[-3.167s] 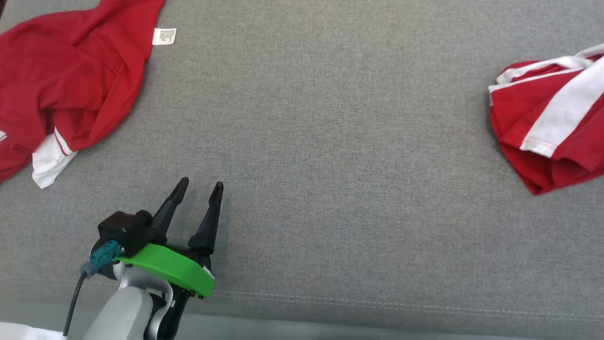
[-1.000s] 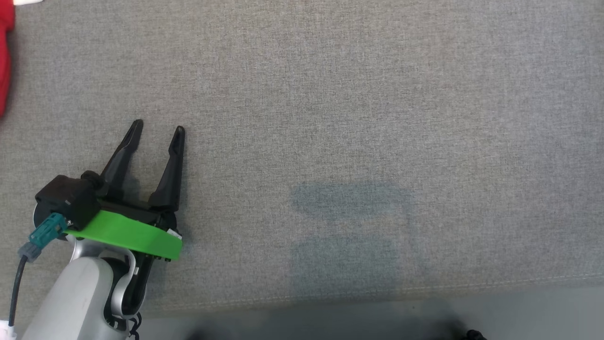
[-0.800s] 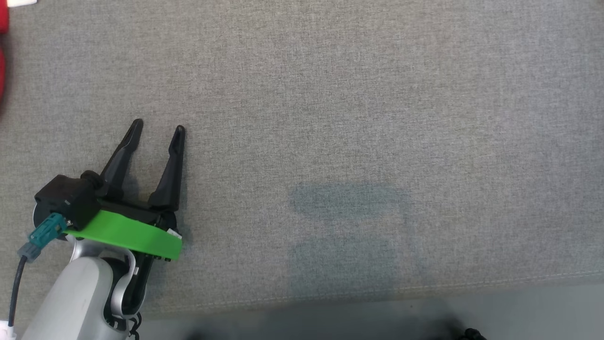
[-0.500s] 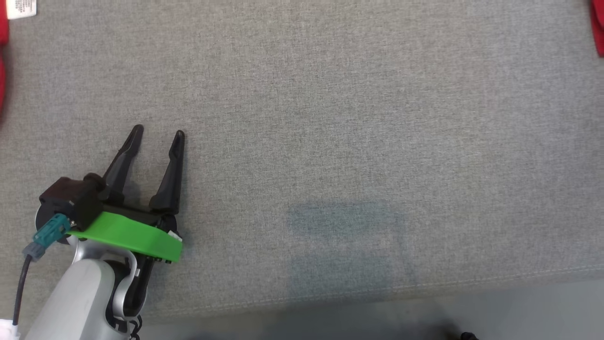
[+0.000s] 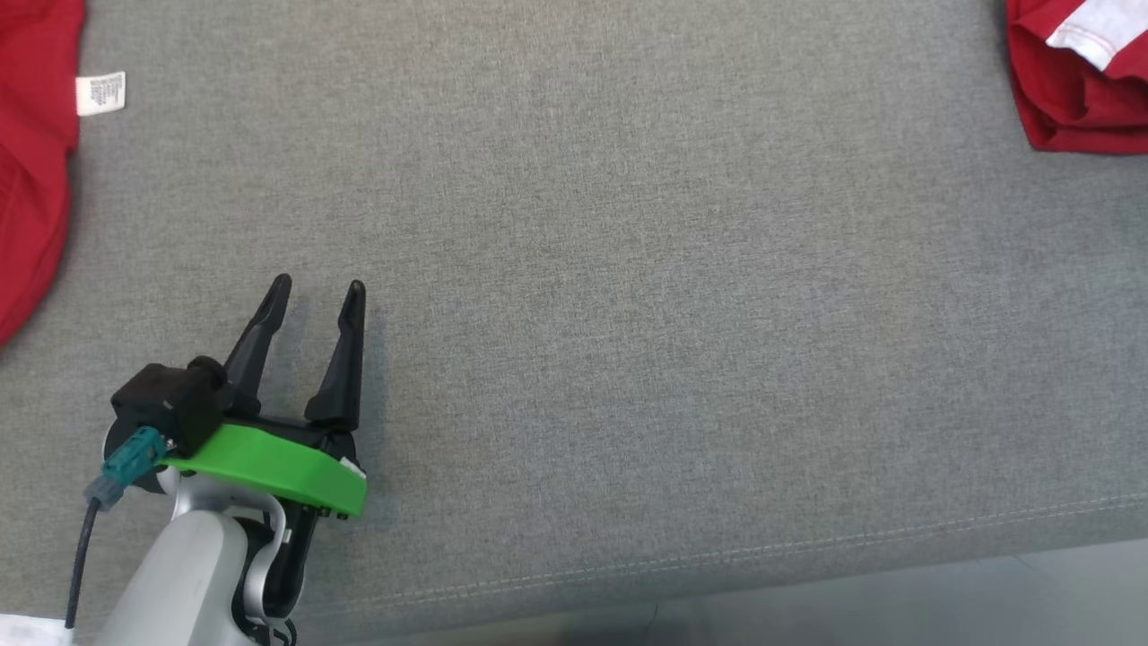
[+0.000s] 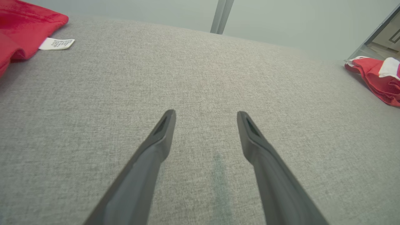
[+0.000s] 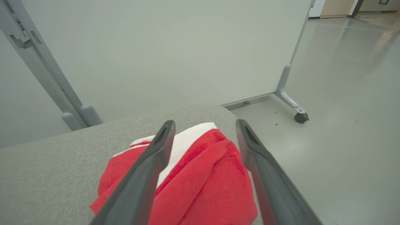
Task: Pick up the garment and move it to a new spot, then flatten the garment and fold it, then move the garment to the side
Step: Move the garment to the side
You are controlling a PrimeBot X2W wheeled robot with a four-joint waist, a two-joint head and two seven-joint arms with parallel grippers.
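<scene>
Grey cushion (image 5: 673, 314) under left gripper (image 5: 319, 285), held low, jaws spread, empty; right gripper (image 7: 204, 123) jaws apart above folded red garment (image 7: 200, 184); head camera shifted since earlier, more garment showing

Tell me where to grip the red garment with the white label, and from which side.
Take the red garment by its folded edge beside the white label, bringing the open left gripper low across the grey cushion from the bare side. That edge looks bunched and rounded, so a finger could likely slip under.
</scene>
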